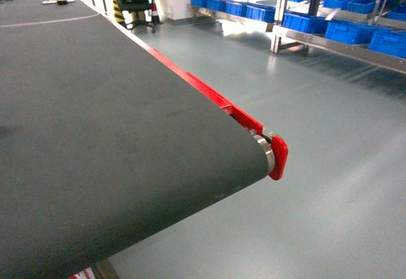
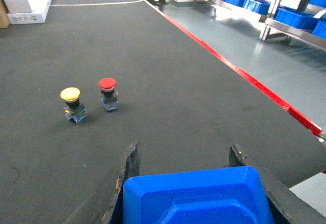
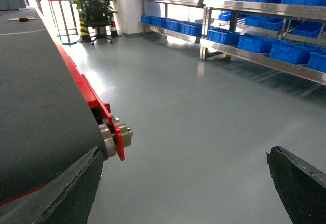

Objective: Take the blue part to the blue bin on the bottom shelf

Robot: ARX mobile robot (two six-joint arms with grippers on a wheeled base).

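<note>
In the left wrist view my left gripper (image 2: 184, 159) is shut on the blue part (image 2: 196, 197), a blue plastic piece that fills the gap between the two dark fingers, held over the black belt. My right gripper (image 3: 186, 164) is open, its fingers wide apart with only grey floor between them, just off the belt's end. Blue bins (image 1: 347, 32) sit in a row on the bottom shelf (image 1: 342, 48) of the steel rack across the floor at the far right, and the same blue bins (image 3: 254, 43) show in the right wrist view. Neither gripper shows in the head view.
A red-framed conveyor (image 1: 209, 92) with a black belt ends at a roller (image 1: 266, 152). On the belt stand a yellow push-button (image 2: 71, 102), a red push-button (image 2: 108, 92) and white boxes (image 2: 28, 5). Grey floor (image 1: 330, 139) lies between belt and rack. An office chair (image 1: 136, 0) stands far back.
</note>
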